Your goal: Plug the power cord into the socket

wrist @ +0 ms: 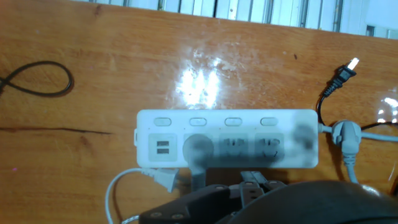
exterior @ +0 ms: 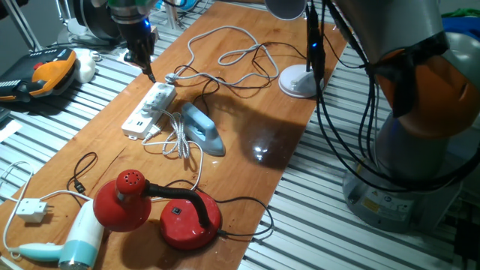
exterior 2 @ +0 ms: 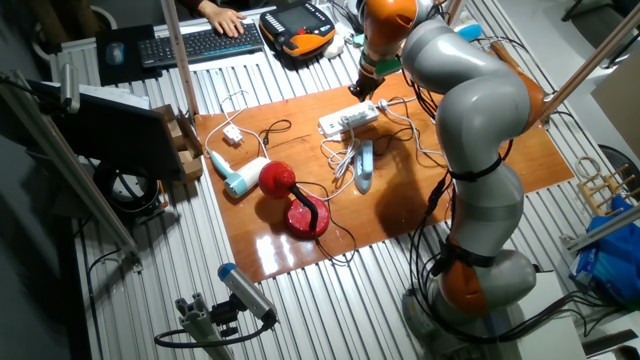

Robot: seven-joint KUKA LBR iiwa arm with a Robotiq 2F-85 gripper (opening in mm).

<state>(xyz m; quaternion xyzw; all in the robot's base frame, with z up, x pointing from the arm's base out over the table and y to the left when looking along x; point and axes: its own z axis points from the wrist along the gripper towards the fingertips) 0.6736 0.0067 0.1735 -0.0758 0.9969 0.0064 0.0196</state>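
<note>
Two jaws of the gripper (exterior: 149, 73) are hovering just above the socket's (exterior: 149, 109) far end — they are together. One small white plug (wrist: 163, 178) of the power cord (exterior: 180, 139) is lying on the wooden surface (exterior: 247, 161) beside the strip — unplugged, near the light-blue iron (exterior: 203, 128).

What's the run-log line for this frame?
gripper: above far end of socket | grasp: none | power cord plug: unplugged, on table beside socket | iron: lying beside socket
</note>
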